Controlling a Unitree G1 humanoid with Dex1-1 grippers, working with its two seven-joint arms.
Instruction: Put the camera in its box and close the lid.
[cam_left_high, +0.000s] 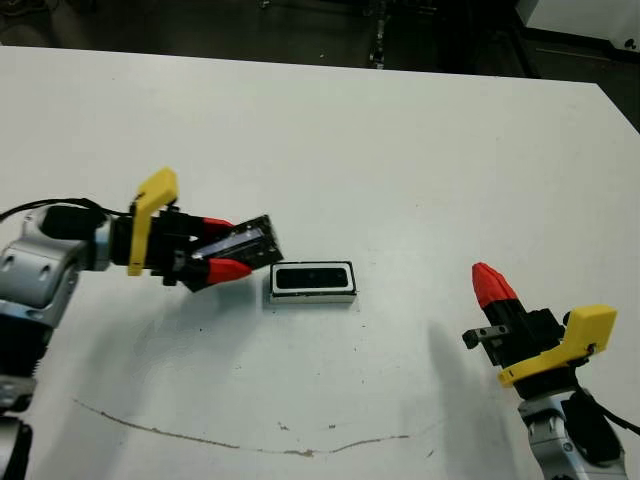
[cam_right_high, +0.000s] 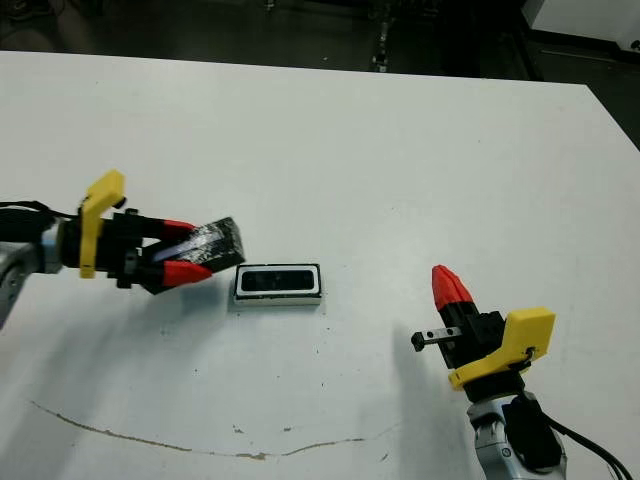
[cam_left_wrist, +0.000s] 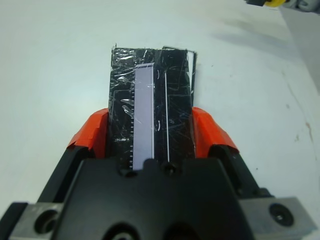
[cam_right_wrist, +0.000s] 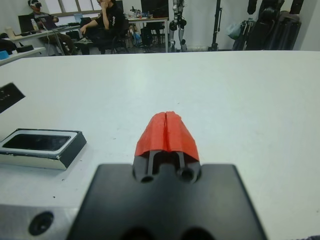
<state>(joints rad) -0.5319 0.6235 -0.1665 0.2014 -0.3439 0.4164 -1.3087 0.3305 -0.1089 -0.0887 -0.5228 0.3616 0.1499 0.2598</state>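
Note:
The white box (cam_left_high: 313, 282) with its thin black rim sits mid-table, and the black camera (cam_left_high: 312, 279) lies inside it, filling the tray. Just left of the box, my left gripper (cam_left_high: 222, 247) is shut on the lid (cam_left_high: 250, 242), a glossy, crinkly black slab held tilted slightly above the table, its far end close to the box's left end. In the left wrist view the lid (cam_left_wrist: 150, 100) runs out between both red fingers (cam_left_wrist: 94, 131). My right gripper (cam_left_high: 490, 285) is shut and empty, off to the box's right and nearer the front. The right wrist view shows the box (cam_right_wrist: 42, 147).
A thin brown mark (cam_left_high: 250, 440) curves across the table near the front edge. The table's far edge (cam_left_high: 400, 70) meets dark floor. Beyond the table, people (cam_right_wrist: 105, 22) sit at desks, and equipment stands (cam_right_wrist: 177, 20) rise behind them.

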